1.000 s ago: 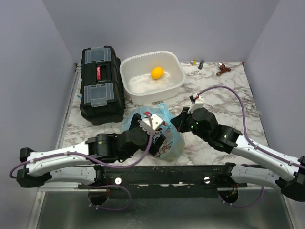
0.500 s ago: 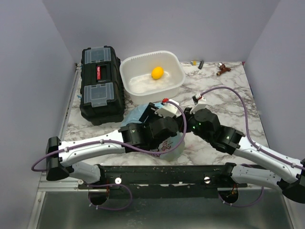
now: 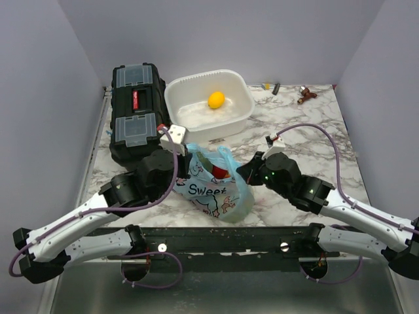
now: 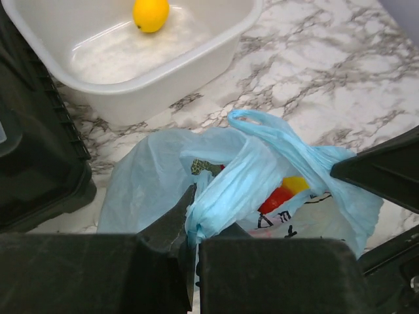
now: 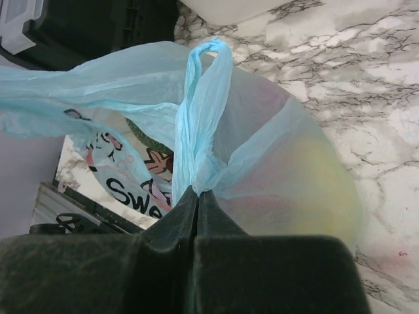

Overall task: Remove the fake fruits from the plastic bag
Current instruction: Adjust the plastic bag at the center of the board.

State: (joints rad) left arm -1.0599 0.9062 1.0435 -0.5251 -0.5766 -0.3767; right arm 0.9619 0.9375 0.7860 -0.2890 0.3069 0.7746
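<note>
Two robot arms stretch a light-blue plastic bag point(image 3: 219, 190) open near the middle of the desk's front edge.
The left gripper point(image 4: 193, 219), over the bag half a second ago, has drawn back toward the desk's left edge, pinched closed on one handle. The right gripper point(image 5: 197, 198) is clamped on the other. The mouth now gapes, showing a red fruit point(image 4: 276, 197) still inside, so reaching in looks possible.

Pale-blue plastic bag point(image 3: 226, 196), black lettering — red fruit point(image 4: 276, 198); yellow lemon point(image 3: 216, 99), white tub point(image 3: 211, 131)
</note>
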